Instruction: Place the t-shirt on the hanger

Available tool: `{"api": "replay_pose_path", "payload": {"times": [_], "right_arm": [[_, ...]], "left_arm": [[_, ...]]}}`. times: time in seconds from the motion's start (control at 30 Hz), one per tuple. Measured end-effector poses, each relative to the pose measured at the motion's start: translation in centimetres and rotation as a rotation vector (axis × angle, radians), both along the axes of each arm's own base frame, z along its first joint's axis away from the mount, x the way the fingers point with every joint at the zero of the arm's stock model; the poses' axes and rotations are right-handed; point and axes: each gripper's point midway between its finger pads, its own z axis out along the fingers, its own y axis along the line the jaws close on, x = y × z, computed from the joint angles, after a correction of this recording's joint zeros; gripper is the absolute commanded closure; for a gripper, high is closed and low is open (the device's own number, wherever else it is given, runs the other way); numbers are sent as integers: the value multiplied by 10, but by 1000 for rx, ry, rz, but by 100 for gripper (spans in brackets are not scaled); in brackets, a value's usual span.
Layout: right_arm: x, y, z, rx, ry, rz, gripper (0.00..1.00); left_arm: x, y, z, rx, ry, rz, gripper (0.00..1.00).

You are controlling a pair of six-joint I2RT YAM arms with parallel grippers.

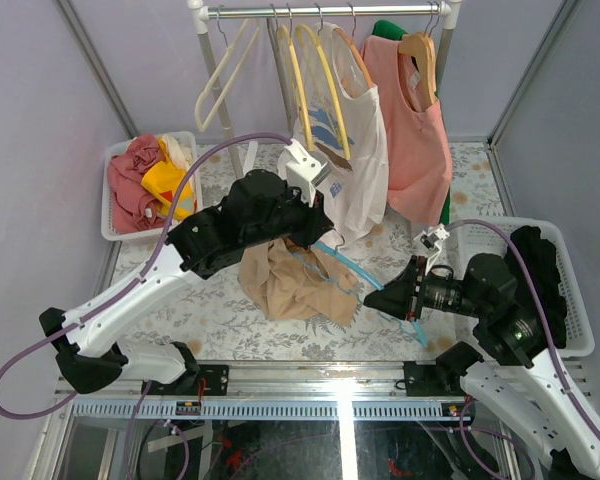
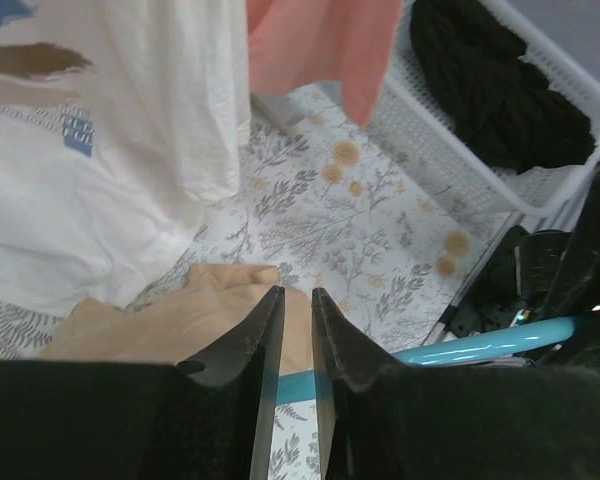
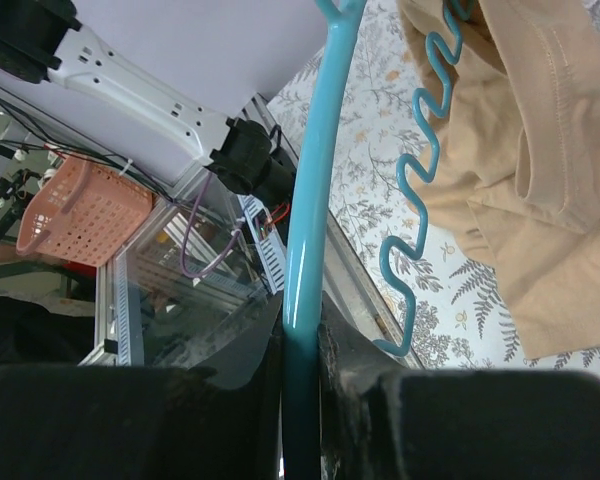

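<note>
The tan t-shirt (image 1: 290, 285) lies bunched on the middle of the table, gathered up under my left gripper (image 1: 305, 240). In the left wrist view that gripper (image 2: 295, 292) has its jaws nearly together, with tan t-shirt fabric (image 2: 160, 325) in the narrow slit and to their left. The light-blue hanger (image 1: 355, 268) slants from above the shirt down to the right. My right gripper (image 1: 372, 298) is shut on its straight arm (image 3: 315, 180). The wavy lower bar (image 3: 420, 170) runs beside the t-shirt (image 3: 550, 150). The hanger (image 2: 470, 347) passes under the left fingers.
A clothes rail at the back carries yellow and cream hangers, a white printed shirt (image 1: 355, 170) and a salmon-pink top (image 1: 415, 130). A white basket (image 1: 107, 215) of coloured clothes stands at the left. Another basket (image 1: 580, 320) at the right holds black clothing (image 1: 545, 265).
</note>
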Motion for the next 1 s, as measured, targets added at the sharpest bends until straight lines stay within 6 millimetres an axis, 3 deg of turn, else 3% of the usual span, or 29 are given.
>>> {"api": "replay_pose_path", "payload": {"times": [0.3, 0.53, 0.8, 1.0], "right_arm": [[-11, -8, 15, 58, -29, -24, 100], [-7, -10, -2, 71, -20, -63, 100], [-1, -10, -27, 80, 18, -103, 100], [-1, -14, -26, 100, -2, -130, 100]], "left_arm": [[-12, -14, 23, -51, -13, -95, 83], [-9, -10, 20, -27, -20, -74, 77], [-6, 18, 30, -19, -54, 35, 72], [-8, 48, 27, -21, -58, 143, 67]]}}
